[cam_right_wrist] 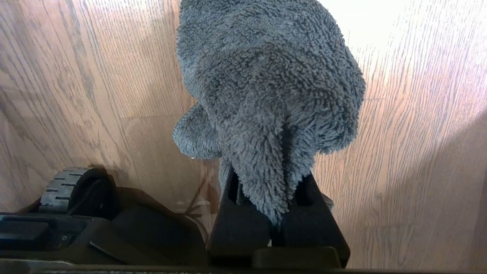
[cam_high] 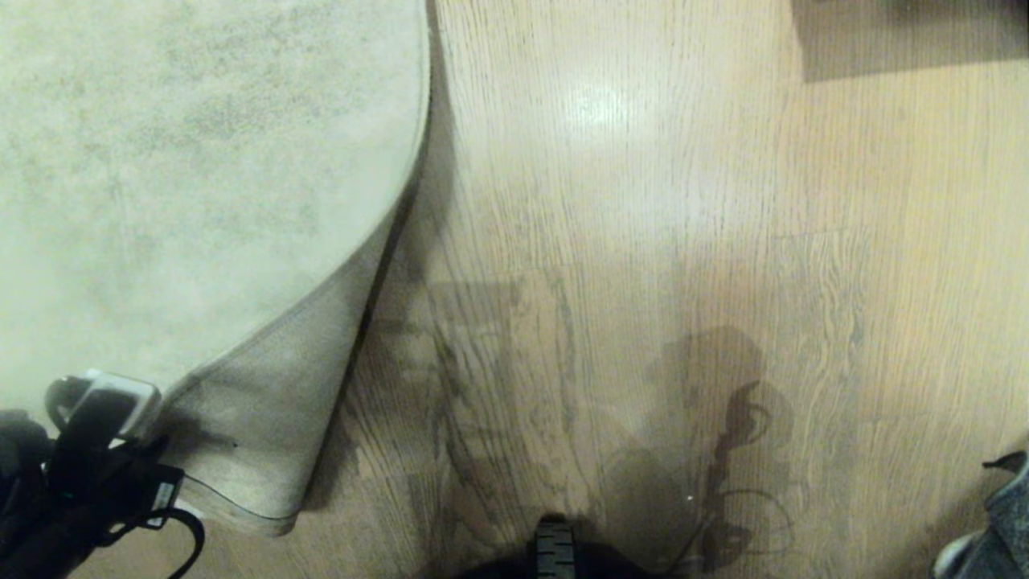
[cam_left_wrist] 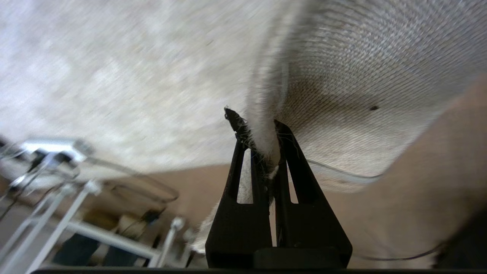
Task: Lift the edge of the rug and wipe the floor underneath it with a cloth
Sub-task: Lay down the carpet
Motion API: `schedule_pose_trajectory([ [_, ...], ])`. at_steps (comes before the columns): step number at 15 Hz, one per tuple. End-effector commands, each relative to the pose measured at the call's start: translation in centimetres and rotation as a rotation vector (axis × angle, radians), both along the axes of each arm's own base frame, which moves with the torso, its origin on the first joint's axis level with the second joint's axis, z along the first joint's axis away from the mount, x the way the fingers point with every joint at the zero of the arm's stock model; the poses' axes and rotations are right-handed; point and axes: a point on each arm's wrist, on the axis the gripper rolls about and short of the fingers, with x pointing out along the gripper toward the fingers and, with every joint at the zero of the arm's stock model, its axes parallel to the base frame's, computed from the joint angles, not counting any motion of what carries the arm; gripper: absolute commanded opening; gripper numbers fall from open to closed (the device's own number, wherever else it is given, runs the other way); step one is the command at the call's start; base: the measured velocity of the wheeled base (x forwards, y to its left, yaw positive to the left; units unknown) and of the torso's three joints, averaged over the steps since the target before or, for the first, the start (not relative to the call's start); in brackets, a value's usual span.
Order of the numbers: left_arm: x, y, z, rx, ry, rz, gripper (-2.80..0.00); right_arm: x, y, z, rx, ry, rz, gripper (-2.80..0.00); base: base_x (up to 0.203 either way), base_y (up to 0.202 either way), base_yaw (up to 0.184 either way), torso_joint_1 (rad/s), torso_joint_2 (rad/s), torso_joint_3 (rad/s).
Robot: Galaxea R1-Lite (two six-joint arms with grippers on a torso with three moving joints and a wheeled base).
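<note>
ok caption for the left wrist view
Left gripper pinching the rug edge, woven backing turned up.

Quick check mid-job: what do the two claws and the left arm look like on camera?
Both claws are matte black: the left claw and right claw each have tapered wedge-shaped fingers with slot cut-outs. In the head view the left arm is black, with a pale grey module on its wrist and a looping black cable.

Overhead glare on the floor [cam_high: 595, 108]; left wrist view blurred.
</note>
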Motion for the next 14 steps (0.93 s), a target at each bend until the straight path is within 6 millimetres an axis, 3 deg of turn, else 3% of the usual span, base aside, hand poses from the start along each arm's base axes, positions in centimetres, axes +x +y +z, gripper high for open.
schedule_pose_trajectory([
  [1,0.2,-1.3,0.2,-0.038,-0.024,-0.057,-2.80,0.0,0.0,0.0,-0.001,0.001,0.000,-2.80,0.000,0.000,0.000,0.000,0.00,0.000],
  [13,-0.4,-2.9,-0.3,-0.166,-0.036,-0.098,-2.80,0.0,0.0,0.0,-0.001,0.001,0.001,-2.80,0.000,0.000,0.000,0.000,0.00,0.000],
  [14,-0.5,-2.9,-0.3,-0.166,-0.036,-0.101,0.00,0.0,0.0,0.0,-0.001,0.001,0.000,-2.80,0.000,0.000,0.000,0.000,0.00,0.000],
])
